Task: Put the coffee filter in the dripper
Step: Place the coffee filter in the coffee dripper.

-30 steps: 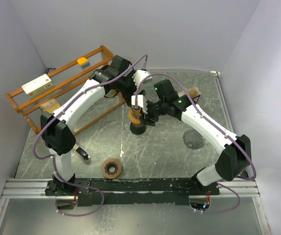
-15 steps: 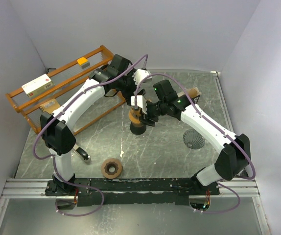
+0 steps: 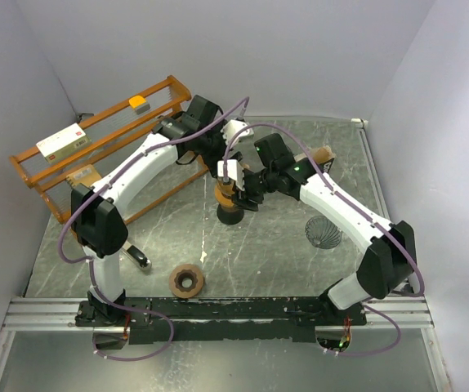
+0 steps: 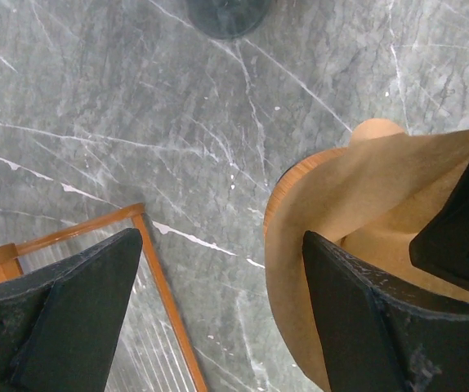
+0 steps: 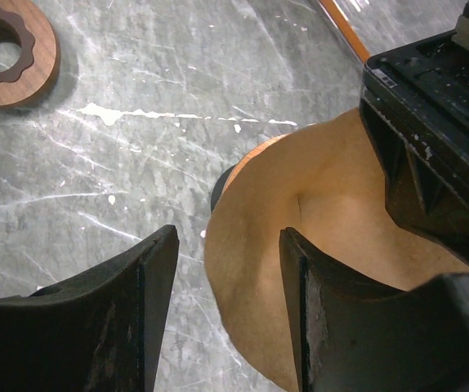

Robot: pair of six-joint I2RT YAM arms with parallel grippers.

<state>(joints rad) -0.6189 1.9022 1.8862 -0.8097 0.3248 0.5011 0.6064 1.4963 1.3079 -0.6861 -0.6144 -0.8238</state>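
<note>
Filter (image 4: 332, 204) sits in the dripper (image 3: 230, 212) directly under both claws: left claw (image 4: 222, 245) wide open and empty, one finger over the paper, probably to seat it; right claw (image 5: 228, 237) half-open, straddling the filter rim without pinching, probably steadying.

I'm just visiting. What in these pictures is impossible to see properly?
- Top view: the mouth of the dripper, covered by the left gripper and right gripper, so how deep the filter sits is unclear.
- Left wrist view: the far side of the filter, behind the right gripper.
- Left wrist view: a dark round thing, cut off by the top edge.
- Top view: print on the white box, too small.
</note>
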